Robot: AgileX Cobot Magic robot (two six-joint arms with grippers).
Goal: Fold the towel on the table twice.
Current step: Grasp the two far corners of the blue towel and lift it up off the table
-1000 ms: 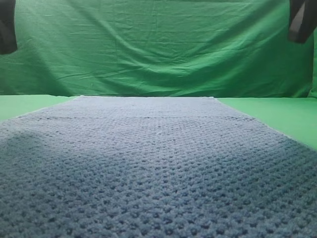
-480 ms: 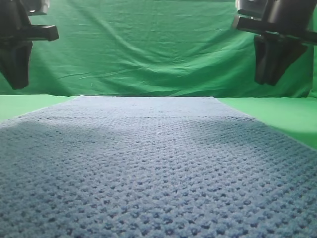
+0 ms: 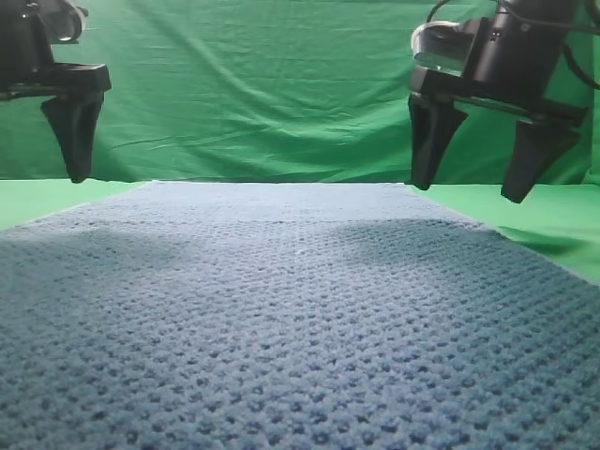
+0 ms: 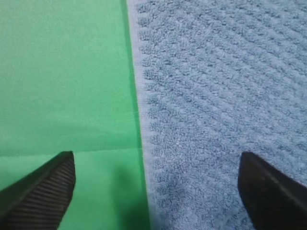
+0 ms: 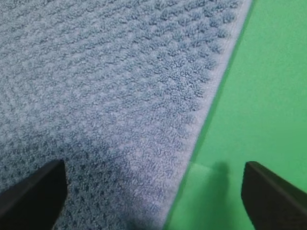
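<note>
The towel [image 3: 281, 309] lies flat on the green desk [image 3: 553, 220], long axis running away from the camera — the left gripper [image 4: 153, 187] and right gripper [image 5: 153, 191], jaws spread, each straddle a side hem below.

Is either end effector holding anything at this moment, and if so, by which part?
Nothing is held. The left end effector and right end effector hang open above the towel's side edges, with no cloth between their fingers.

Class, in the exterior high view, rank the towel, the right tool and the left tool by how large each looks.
1. towel, by far the largest.
2. right tool.
3. left tool, partly cut off by the frame, so its rank below the right is unsure.
</note>
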